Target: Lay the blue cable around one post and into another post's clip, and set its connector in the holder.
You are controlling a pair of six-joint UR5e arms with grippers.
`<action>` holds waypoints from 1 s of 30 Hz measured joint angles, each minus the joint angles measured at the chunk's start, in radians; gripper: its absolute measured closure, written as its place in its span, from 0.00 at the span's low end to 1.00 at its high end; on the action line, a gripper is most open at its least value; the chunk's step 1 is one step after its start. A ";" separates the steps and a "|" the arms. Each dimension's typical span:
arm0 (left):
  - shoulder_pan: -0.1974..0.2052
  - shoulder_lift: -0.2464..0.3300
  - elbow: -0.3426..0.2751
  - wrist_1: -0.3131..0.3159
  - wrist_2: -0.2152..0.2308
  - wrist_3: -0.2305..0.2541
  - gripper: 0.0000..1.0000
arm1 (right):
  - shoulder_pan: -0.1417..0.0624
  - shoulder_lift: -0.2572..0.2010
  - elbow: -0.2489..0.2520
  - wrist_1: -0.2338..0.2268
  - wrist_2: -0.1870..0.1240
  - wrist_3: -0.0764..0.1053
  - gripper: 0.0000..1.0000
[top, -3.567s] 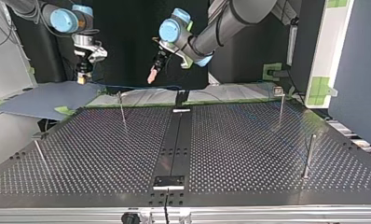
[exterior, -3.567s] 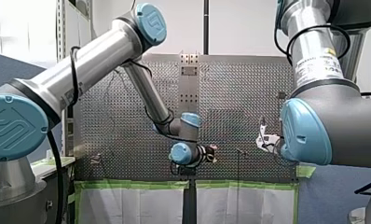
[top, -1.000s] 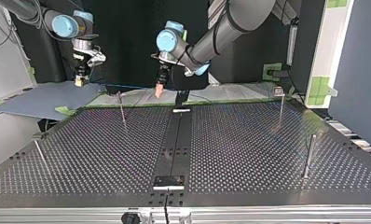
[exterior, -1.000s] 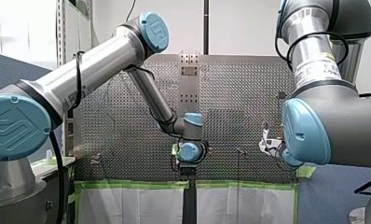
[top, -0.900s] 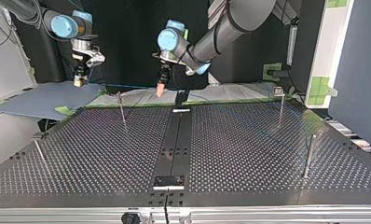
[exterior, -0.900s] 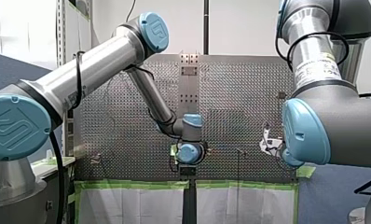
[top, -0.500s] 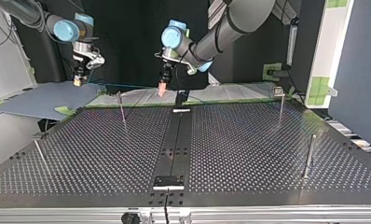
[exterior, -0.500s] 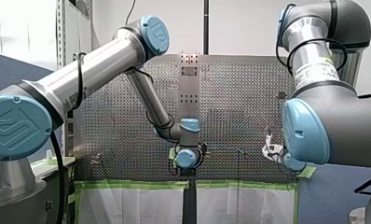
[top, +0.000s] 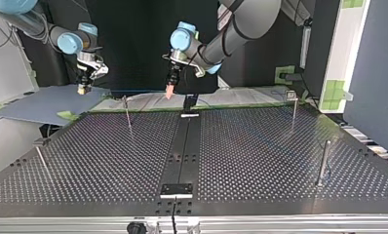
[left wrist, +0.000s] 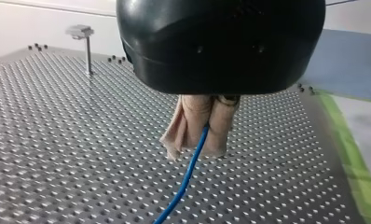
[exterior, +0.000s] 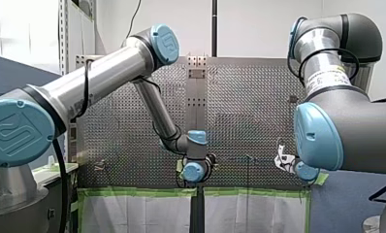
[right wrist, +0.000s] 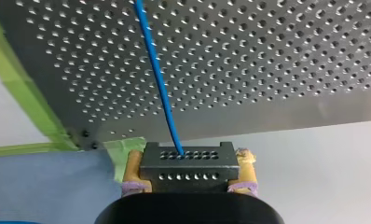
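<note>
Two robot arms reach over a perforated metal counter point(top: 260, 156), seen from across it. My left gripper point(top: 170, 91) points downward near the far edge of the counter, at the middle of the top view. In its wrist view, its beige-padded fingers point(left wrist: 218, 126) are pressed together on a blue cable point(left wrist: 186, 179), which runs out from between them above the counter.

My right gripper point(top: 83, 88) hangs at the top view's left, near the far corner of the counter and a blue-grey sheet point(top: 41, 105). Its wrist view shows its fingers point(right wrist: 133, 170) clamped on either side of a black connector point(right wrist: 187, 161) with rows of small holes. The cable leaves the connector and stretches away over the counter.

Several thin upright posts stand on the counter. One post point(top: 127, 112) stands between the two grippers in the top view, lower down. Green tape point(right wrist: 20, 88) lines the counter's edge.
</note>
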 joint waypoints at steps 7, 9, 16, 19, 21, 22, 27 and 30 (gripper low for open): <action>0.000 -0.036 0.063 -0.001 0.005 -0.016 1.00 | -0.001 0.000 -0.058 0.050 0.043 0.004 0.93; 0.000 -0.038 0.075 0.000 0.006 -0.019 1.00 | -0.003 0.000 -0.069 0.062 0.059 0.006 0.93; 0.002 -0.039 0.086 0.012 0.005 -0.022 1.00 | -0.017 0.000 -0.079 0.059 0.082 0.007 0.93; 0.002 -0.039 0.086 0.014 0.004 -0.022 1.00 | -0.025 0.001 -0.080 0.057 0.083 0.008 0.93; 0.001 -0.039 0.086 0.015 0.005 -0.023 1.00 | -0.031 0.001 -0.080 0.055 0.084 0.009 0.93; -0.001 -0.039 0.086 0.015 0.005 -0.023 1.00 | -0.034 0.001 -0.080 0.054 0.083 0.009 0.93; -0.009 -0.039 0.087 0.018 0.005 -0.028 1.00 | -0.055 0.001 -0.083 0.055 0.080 0.008 0.93; -0.011 -0.039 0.087 0.019 0.004 -0.027 1.00 | -0.066 0.001 -0.083 0.059 0.074 0.004 0.93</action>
